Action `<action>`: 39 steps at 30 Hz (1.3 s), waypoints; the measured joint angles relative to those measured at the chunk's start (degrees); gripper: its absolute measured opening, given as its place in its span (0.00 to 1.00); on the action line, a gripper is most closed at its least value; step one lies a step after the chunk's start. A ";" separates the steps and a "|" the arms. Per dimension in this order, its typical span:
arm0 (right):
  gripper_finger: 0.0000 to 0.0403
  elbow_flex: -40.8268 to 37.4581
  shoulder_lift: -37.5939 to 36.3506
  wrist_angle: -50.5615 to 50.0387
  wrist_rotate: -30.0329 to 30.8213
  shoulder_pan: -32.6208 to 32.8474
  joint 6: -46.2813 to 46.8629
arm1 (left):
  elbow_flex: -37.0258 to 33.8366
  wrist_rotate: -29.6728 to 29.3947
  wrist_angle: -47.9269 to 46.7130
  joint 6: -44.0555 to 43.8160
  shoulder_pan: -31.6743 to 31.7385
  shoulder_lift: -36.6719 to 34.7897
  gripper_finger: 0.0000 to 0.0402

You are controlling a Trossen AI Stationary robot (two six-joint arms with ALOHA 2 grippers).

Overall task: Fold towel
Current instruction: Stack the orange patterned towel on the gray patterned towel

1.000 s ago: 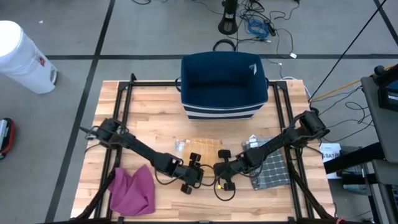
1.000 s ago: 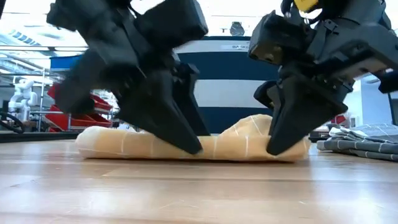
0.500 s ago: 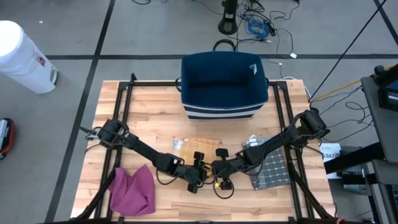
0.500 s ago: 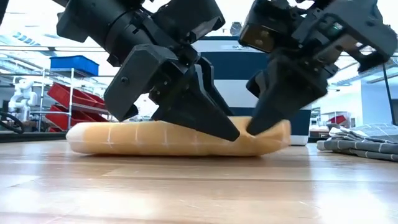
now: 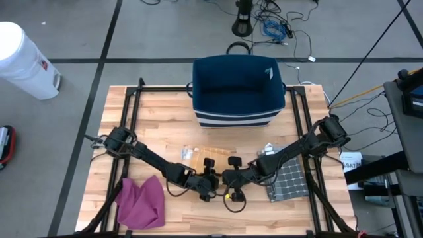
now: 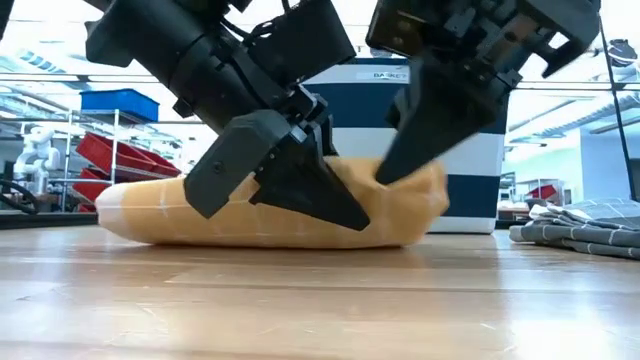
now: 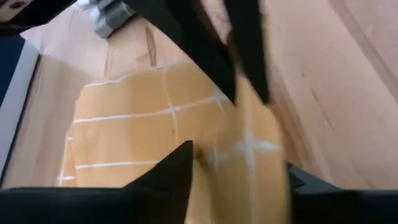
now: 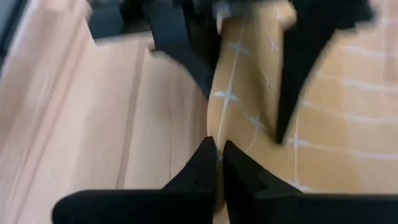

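Pinching towel (image 6: 400, 215) edge (right gripper (image 8: 217, 163))

Both arms (image 5: 149, 158) are matte black, chunky angular housings, tapered wedge fingers (image 6: 300, 185), maybe a yellow tag near one wrist.

Right gripper (image 8: 219, 163) sits low in this view, its two dark fingers (image 8: 202, 165) pressed together with a fold of the yellow towel (image 8: 323, 124) pinched between the tips. The towel has thin white grid lines and spreads across the wooden table (image 8: 93, 118), its edge raised where it is nipped. Beyond, the other arm's dark fingers (image 8: 301, 68) reach down onto the same cloth, blurred.
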 joint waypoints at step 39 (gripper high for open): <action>0.42 0.36 -14.34 -10.20 5.98 27.84 29.09 | 0.00 -0.75 42.08 30.80 8.79 -0.95 0.01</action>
